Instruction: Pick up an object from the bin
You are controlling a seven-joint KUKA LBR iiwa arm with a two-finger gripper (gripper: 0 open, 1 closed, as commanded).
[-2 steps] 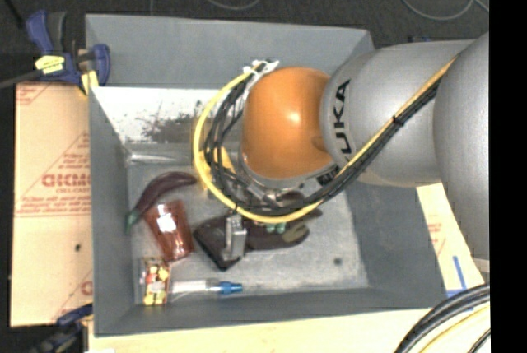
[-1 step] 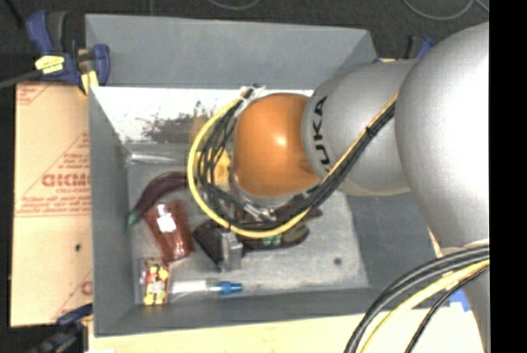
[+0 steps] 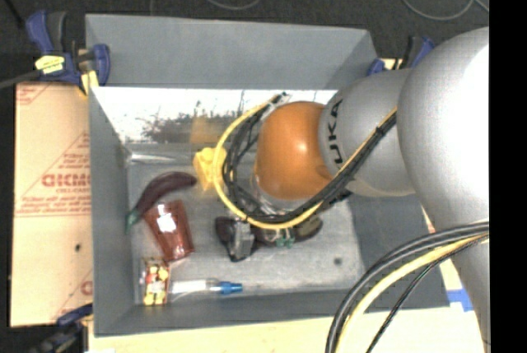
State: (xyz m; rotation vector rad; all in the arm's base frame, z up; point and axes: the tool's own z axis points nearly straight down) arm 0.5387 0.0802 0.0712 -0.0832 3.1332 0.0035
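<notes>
My gripper (image 3: 235,238) is low over the bin floor near the middle, mostly hidden under the arm's wrist. Just to its left lies a red translucent cup (image 3: 170,229) on its side. A dark red chilli pepper (image 3: 162,188) with a green stem lies above the cup. In front of the gripper, along the near wall, lies a clear pen-like tube with a blue cap (image 3: 207,287). A yellow thing (image 3: 208,165) sits behind the gripper, partly covered by the cables.
A small clear packet of yellow and red pieces (image 3: 154,281) lies in the near left corner. A dark thing (image 3: 310,229) pokes out under the wrist on the right. The arm covers part of the bin's right half.
</notes>
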